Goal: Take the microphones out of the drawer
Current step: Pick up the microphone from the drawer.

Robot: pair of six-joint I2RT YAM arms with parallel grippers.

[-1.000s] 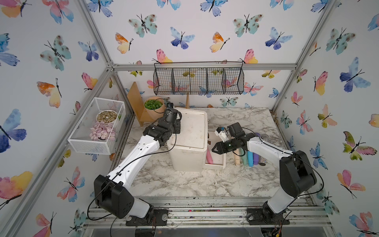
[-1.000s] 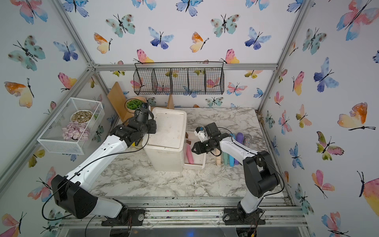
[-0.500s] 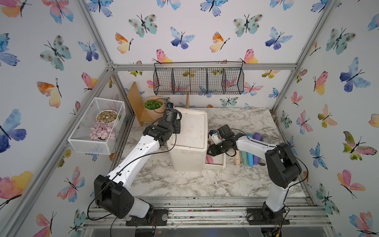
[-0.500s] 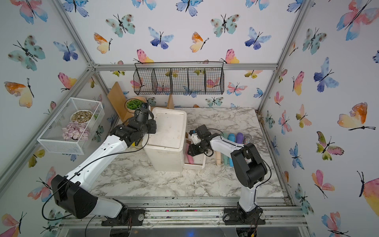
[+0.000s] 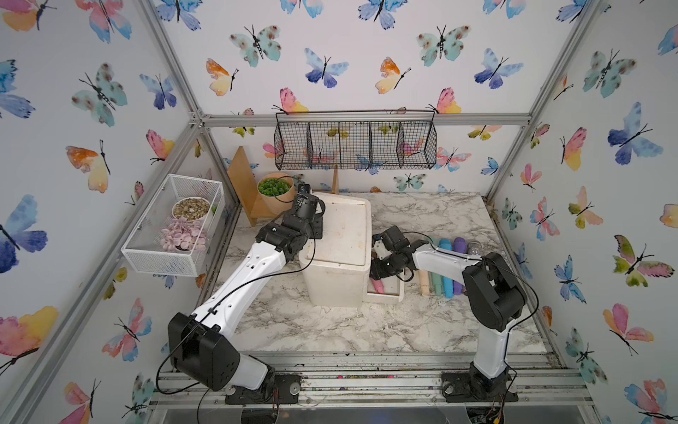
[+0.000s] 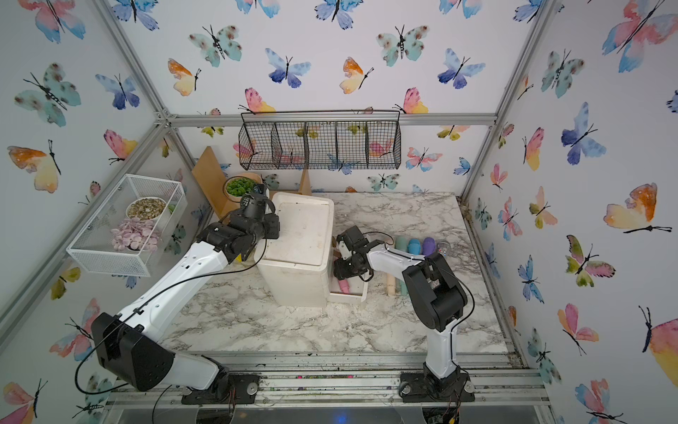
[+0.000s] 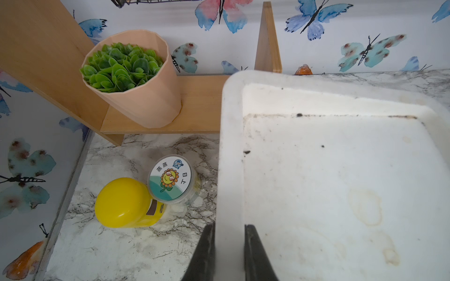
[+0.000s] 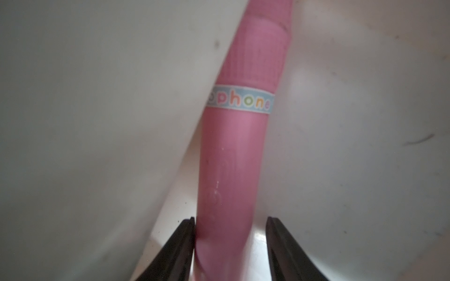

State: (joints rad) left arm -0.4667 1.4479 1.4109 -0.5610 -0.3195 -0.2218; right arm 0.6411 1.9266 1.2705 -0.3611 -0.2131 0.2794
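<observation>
The pink microphone (image 8: 233,146) lies in the open drawer (image 5: 394,293), lengthwise and hard against the side nearest the white box (image 5: 341,235) that the drawer slides out of. Its ribbed part and a pale blue label (image 8: 239,101) sit farther in. In both top views only the tail of its handle shows below the arm (image 6: 345,285).

The right end effector (image 8: 230,219) is down in the drawer, astride the handle with its jaws apart. 1 jaw is touching the handle on the box side and the other stands just clear, so nothing is clamped yet.

I'd say the step in hand is the grasp itself. To do it well, the arm should shift a touch so the handle sits centred, then close squarely across it. Otherwise the closing jaw may shove the microphone sideways against the drawer wall. The lift should then go straight up before swinging away, to clear the drawer's rim.

The left end effector (image 7: 229,228) is clamped on the raised rim of the box top, which should hold the box steady. A row of other coloured microphones (image 5: 444,264) lies on the tabletop (image 5: 330,330) just beside the drawer.
</observation>
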